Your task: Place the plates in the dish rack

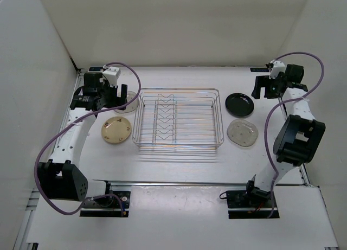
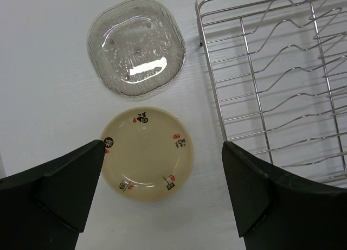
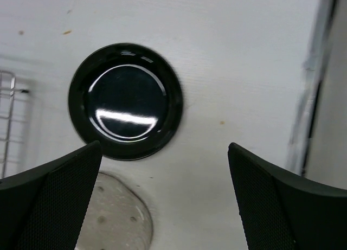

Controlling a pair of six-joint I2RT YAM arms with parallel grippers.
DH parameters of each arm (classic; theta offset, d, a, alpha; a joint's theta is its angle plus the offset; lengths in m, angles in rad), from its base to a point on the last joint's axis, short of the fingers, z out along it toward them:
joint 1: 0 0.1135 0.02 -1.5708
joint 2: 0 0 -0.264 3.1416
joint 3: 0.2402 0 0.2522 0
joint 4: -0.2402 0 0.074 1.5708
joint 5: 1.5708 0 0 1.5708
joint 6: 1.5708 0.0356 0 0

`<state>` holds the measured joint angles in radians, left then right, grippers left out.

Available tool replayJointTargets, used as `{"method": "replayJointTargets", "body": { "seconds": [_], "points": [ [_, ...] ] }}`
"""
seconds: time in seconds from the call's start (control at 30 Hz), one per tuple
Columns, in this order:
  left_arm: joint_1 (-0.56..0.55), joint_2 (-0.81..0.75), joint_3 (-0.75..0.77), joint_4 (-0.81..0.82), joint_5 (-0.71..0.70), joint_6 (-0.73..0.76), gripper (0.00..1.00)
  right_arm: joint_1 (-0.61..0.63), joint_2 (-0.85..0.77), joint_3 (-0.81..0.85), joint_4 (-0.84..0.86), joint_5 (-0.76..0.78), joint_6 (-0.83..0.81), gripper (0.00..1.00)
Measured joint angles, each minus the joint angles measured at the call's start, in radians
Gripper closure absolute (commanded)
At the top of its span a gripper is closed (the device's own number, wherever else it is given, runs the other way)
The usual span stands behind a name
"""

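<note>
The silver wire dish rack [image 1: 179, 120] stands mid-table and holds no plate. It also shows in the left wrist view [image 2: 282, 71]. Left of it lie a cream-yellow plate [image 1: 116, 129] with small dark marks and, farther back, a translucent greyish plate [image 1: 130, 101]. Both show in the left wrist view, cream [image 2: 147, 154] and translucent [image 2: 136, 47]. My left gripper [image 1: 115, 100] hovers open and empty above them [image 2: 163, 147]. Right of the rack lie a black plate [image 1: 239, 103] and a pale plate [image 1: 242, 133]. My right gripper [image 1: 264, 90] is open and empty [image 3: 165, 146], beside the black plate [image 3: 126, 101] and the pale plate [image 3: 111, 223].
White walls enclose the table on the left, back and right. The right wall's base [image 3: 312, 98] runs close to my right gripper. A corner of the rack [image 3: 8, 98] shows at the left of the right wrist view. Purple cables loop from both arms.
</note>
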<state>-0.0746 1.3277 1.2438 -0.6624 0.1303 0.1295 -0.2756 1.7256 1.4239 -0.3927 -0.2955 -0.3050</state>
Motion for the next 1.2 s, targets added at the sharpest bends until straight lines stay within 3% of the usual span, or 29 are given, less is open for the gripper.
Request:
{"method": "replayJointTargets", "body": {
  "seconds": [0.33,1.2],
  "points": [
    [0.013,-0.029,-0.006,0.000,0.081,0.000,0.00,-0.087,0.288,0.198,-0.172,-0.337,0.022,0.01],
    [0.013,-0.047,-0.022,0.000,0.148,-0.004,0.00,-0.148,0.473,0.267,-0.209,-0.388,0.011,0.12]
  ]
}}
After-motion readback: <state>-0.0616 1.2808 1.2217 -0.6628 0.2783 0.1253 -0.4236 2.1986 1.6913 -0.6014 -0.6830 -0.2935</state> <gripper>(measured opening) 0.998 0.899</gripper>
